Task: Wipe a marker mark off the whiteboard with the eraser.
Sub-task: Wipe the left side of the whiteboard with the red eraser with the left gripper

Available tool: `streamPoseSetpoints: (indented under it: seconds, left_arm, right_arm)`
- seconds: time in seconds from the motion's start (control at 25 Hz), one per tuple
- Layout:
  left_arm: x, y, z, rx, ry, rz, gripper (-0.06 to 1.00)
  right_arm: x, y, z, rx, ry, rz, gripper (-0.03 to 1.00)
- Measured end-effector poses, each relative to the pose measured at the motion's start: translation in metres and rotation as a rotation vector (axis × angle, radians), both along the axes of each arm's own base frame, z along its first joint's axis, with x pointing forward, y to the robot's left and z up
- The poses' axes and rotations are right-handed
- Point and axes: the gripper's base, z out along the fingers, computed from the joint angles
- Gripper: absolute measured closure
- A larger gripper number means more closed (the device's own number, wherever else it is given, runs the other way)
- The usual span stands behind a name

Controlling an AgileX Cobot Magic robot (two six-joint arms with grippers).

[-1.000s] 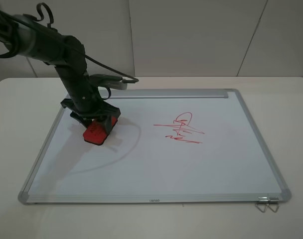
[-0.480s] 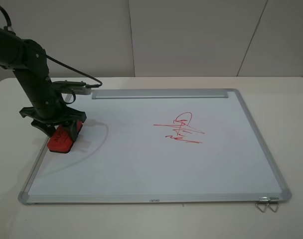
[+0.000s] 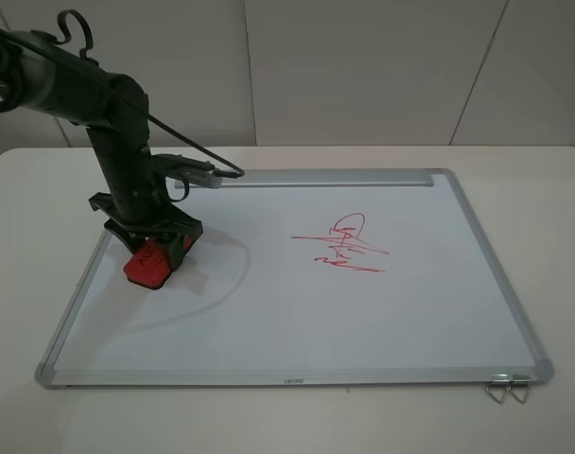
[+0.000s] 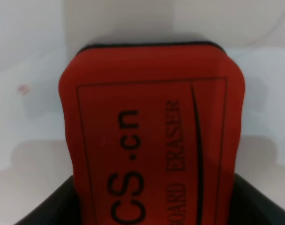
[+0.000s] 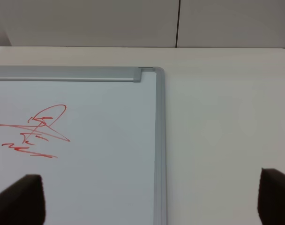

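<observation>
Left pincer, clamped on the small red block eraser, is swinging back rightward across the silver-framed whiteboard; thin red marker mark still there.

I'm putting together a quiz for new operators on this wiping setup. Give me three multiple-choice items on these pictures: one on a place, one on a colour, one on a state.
1. Where on the whiteboard does the eraser sit, as the high view shows it?
A. near the left edge
B. at the centre
C. on the right edge

2. What colour is the scribble?
A. blue
B. black
C. red

3. How is the left hand?
A. open above the board
B. shut on the eraser
C. shut on a marker

Key:
1 A: the eraser lies close to the left frame, well apart from the scribble.
2 C: the strokes are red in both the high view and the right wrist view.
3 B: the hand grips the eraser's sides, and the eraser fills the left wrist view.
</observation>
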Motion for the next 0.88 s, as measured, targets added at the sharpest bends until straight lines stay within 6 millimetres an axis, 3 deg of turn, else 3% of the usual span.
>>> streamPoseSetpoints:
  seconds: [0.2,0.32,0.68,0.88]
  left_arm:
    - [-0.002,-0.044,0.001,-0.067,-0.014,-0.05,0.37]
    - [-0.005,-0.059,0.001,-0.094,-0.028,-0.065,0.37]
    - [-0.006,-0.06,0.01,-0.108,-0.033,0.015,0.37]
    - [-0.007,-0.052,0.048,-0.139,-0.09,0.085,0.37]
  right_arm:
    - [0.0,0.0,0.0,0.0,0.0,0.0,0.14]
    - [0.0,0.0,0.0,0.0,0.0,0.0,0.14]
    - [0.0,0.0,0.0,0.0,0.0,0.0,0.14]
    - [0.0,0.0,0.0,0.0,0.0,0.0,0.14]
